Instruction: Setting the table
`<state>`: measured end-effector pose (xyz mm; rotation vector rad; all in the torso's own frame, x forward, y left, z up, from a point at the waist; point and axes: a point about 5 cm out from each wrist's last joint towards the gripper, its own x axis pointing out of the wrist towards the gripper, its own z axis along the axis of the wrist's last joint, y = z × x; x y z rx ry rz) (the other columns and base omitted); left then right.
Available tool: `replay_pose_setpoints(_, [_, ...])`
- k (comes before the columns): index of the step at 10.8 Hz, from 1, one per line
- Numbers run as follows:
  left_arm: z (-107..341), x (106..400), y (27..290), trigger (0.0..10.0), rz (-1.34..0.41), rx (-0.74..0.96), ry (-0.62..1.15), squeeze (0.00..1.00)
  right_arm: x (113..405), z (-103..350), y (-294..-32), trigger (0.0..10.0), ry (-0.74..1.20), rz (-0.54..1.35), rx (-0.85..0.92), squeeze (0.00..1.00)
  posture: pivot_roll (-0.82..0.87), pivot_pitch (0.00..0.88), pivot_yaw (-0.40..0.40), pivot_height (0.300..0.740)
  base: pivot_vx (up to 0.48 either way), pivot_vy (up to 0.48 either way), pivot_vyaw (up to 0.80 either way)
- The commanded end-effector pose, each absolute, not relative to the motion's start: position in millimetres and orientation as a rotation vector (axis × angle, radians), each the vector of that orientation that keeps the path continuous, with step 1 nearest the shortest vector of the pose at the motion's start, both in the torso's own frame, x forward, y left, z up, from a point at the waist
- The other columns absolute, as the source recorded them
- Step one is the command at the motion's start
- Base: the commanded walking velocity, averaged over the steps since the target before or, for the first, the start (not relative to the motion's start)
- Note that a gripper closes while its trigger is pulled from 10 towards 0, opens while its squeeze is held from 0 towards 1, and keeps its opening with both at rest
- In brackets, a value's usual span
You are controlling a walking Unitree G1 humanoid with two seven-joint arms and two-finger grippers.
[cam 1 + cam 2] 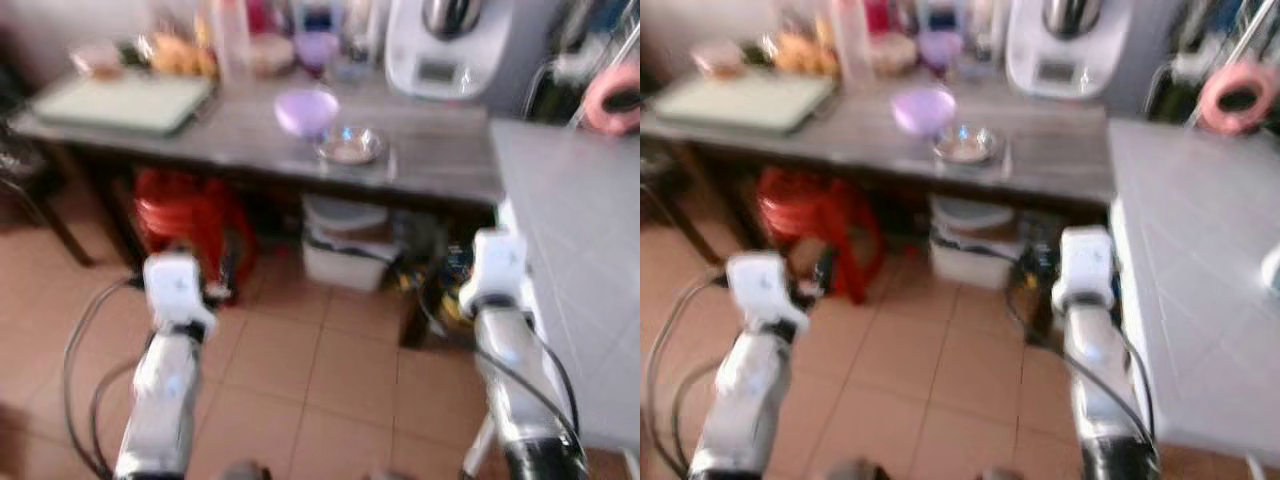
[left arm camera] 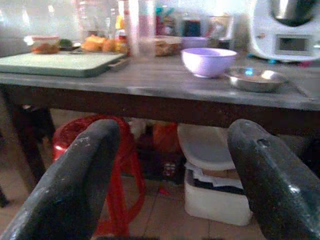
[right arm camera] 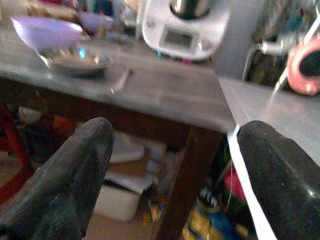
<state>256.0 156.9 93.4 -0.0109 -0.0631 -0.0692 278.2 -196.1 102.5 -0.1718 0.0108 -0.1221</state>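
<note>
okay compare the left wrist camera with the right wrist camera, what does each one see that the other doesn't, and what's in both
Left wrist view alone: the green tray at the table's far end, the red stool underneath, and the left end effector, its fingers spread.

Right wrist view alone: the pale grey counter beside the table, a pink object above it, and the right end effector, also open.

Both: the dark wooden table, purple bowl, metal dish, white appliance and white bin below.

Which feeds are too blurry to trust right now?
Both eye views are smeared by motion blur: purple bowl and steel dish show as soft shapes. Left wrist view is sharper, with the bowl and dish edges readable. Right wrist view is softly blurred, with glare on the white appliance.
</note>
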Motion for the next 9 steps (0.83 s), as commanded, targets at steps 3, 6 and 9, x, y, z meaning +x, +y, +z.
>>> replay_pose_setpoints(3, [97, 257, 156, 10.0, -0.104, -0.029, -0.091, 0.00, 278, 102, -192, 10.0, 0.016, -0.128, -0.124, 0.00, -0.04, 0.000, 0.005, 0.740, 0.000, 0.000, 0.00])
replay_pose_setpoints(6, [92, 250, 158, 10.0, -0.112, -0.034, -0.071, 0.00, 267, 103, -193, 10.0, -0.017, -0.114, -0.101, 0.00, -0.04, 0.021, 0.005, 0.740, 0.000, -0.117, -0.15])
replay_pose_setpoints(9, [91, 248, 154, 10.0, -0.125, -0.048, -0.065, 0.00, 265, 103, -192, 10.0, -0.023, -0.085, -0.118, 0.00, -0.05, 0.021, 0.004, 0.740, 0.000, -0.373, -0.79])
